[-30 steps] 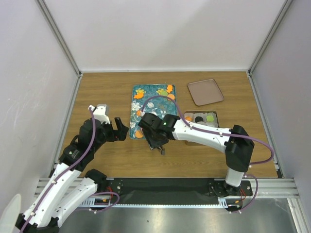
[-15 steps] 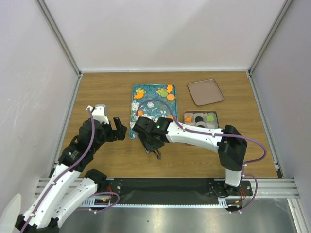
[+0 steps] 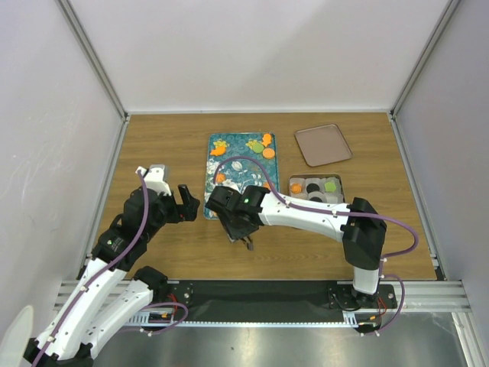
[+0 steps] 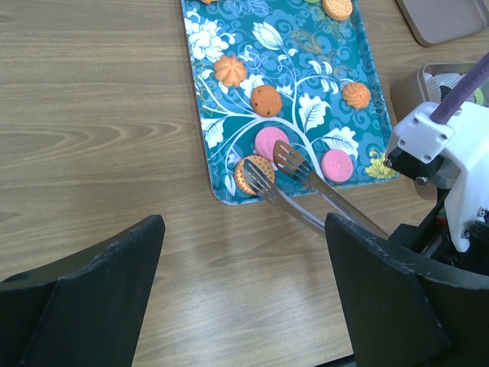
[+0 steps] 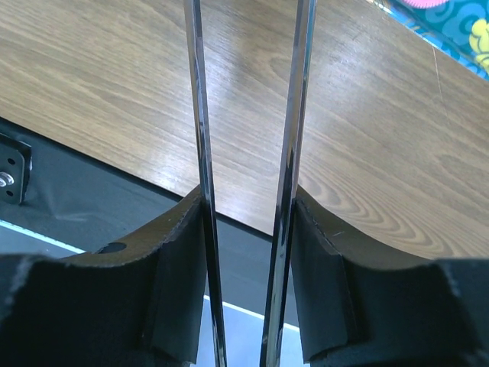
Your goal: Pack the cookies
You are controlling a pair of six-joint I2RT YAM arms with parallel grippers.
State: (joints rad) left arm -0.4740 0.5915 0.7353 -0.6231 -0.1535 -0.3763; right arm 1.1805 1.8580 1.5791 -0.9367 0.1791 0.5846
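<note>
Right claw (image 5: 248, 252): clamped on tongs (image 4: 321, 202). Left claw (image 4: 244, 306): wide apart, empty. Cookies (image 4: 267, 141): on teal tray (image 4: 306, 76), upper centre of frame. Handling: straddle orange cookie (image 4: 243, 174) squarely before squeezing; lift level.

right claw (image 5: 248, 229) and tongs (image 4: 289, 159) shifted left

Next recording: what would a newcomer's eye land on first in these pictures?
The metal tongs clamped in the right end effector, their slotted tips at an orange cookie on the near edge of the flowered teal tray. Next, the left end effector hanging open over the wood left of the tray, and the partly filled tin to its right.
</note>
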